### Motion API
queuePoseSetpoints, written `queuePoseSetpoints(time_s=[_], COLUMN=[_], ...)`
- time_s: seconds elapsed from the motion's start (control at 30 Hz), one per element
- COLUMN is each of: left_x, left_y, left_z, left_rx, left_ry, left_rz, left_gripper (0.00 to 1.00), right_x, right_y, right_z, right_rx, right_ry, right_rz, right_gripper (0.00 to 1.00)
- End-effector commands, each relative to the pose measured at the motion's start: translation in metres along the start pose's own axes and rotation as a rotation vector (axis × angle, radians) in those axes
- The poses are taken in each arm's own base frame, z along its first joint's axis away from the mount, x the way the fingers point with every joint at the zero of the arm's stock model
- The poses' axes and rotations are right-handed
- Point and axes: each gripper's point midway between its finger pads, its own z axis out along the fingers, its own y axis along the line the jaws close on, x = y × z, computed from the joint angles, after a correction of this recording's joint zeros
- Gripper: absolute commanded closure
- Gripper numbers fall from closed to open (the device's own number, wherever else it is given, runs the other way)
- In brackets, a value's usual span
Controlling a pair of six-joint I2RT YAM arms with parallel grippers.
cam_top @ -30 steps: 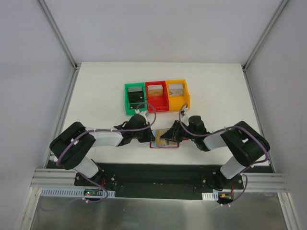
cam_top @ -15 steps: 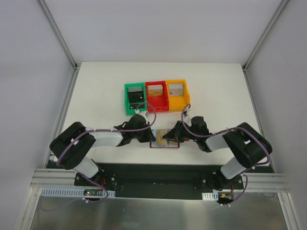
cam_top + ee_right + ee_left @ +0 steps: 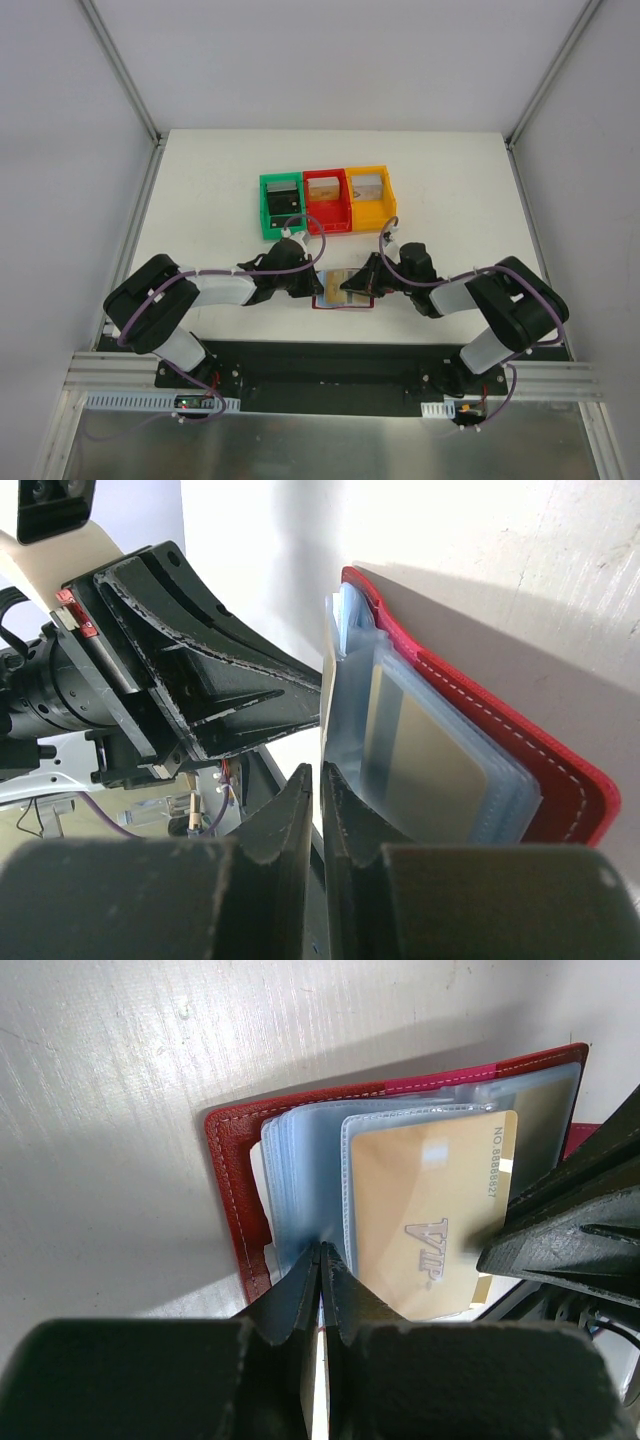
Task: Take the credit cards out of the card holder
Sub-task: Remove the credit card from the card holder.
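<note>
Right fingers (image 3: 306,790) slightly rightward, tight on card holder (image 3: 228,1185) like left fingers (image 3: 303,1295); white table (image 3: 450,190).

White table (image 3: 200,180); pale grey walls (image 3: 60,150); metal corner posts (image 3: 120,70)

White flat table (image 3: 200,190) with three plastic bins and an open wallet lying on it.
Just above the frame's centre, a green plastic bin (image 3: 264,208), a red plastic bin (image 3: 328,223) and an orange plastic bin (image 3: 372,219) stand touching in a row. Below them, near the centre, a dark red leather-like folding card holder (image 3: 345,291) lies open on the tabletop, its clear sleeves facing up.
</note>
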Motion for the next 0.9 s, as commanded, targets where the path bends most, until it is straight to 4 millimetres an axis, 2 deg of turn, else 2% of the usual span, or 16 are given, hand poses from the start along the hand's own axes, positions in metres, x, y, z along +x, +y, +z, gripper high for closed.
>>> queuePoseSetpoints(time_s=[0.0, 0.2, 0.57, 0.87], left_x=[0.0221, 0.0212, 0.0225, 0.0229], left_y=[0.0437, 0.0437, 0.0451, 0.0461], left_z=[-0.0004, -0.0005, -0.0005, -0.0008], left_rx=[-0.153, -0.153, -0.157, -0.16], left_ry=[0.054, 0.051, 0.054, 0.053], left_rz=[0.0, -0.004, -0.006, -0.009], left_gripper=[1.0, 1.0, 1.0, 1.0], right_x=[-0.0102, -0.0104, -0.011, -0.0135], right_y=[0.0265, 0.0268, 0.0252, 0.0258], right_z=[-0.0039, -0.0059, -0.0086, -0.0117], right_rx=[-0.094, -0.096, -0.094, -0.097], right_ry=[-0.026, -0.029, -0.034, -0.044], right_rz=[-0.053, -0.054, -0.05, -0.044], right_gripper=[0.9, 0.88, 0.99, 0.99])
